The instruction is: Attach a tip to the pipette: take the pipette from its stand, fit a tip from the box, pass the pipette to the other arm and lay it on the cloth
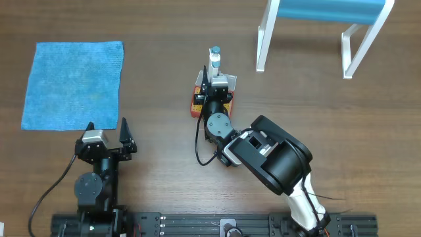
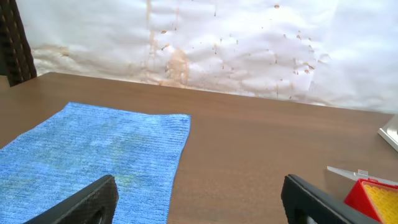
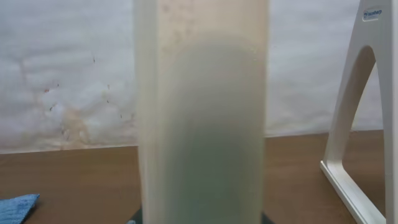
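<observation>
A brown wood-grain table (image 1: 164,184) bears everything. Well beyond the right gripper (image 1: 214,79), on the far side, is a white plastic stand (image 1: 263,39) with a glossy blue top; one smooth, arched white leg (image 3: 354,124) rises close beside that gripper. A square, sky-blue cloth (image 1: 74,84) of nubbly woven fabric lies flat just ahead of the left gripper (image 1: 106,126), whose two black fingers (image 2: 81,205) are spread wide with nothing between them. The right gripper is closed around a pale, cream-white plastic pipette (image 3: 202,124), a smooth, slightly translucent cylinder whose barrel looks faintly grey-green lower down. Its long axis is vertical: from above it is seen almost end-on, with its white head and small blue-grey cap (image 1: 214,52) pointing up, clear of the fingers. Its lower end is hidden by the gripper. A small red-orange plastic tip box (image 1: 196,103) sits on the table directly under that gripper and is partly covered by it. From the left gripper, the box's red wall and yellow grid top (image 2: 373,198) show off to the right side.
</observation>
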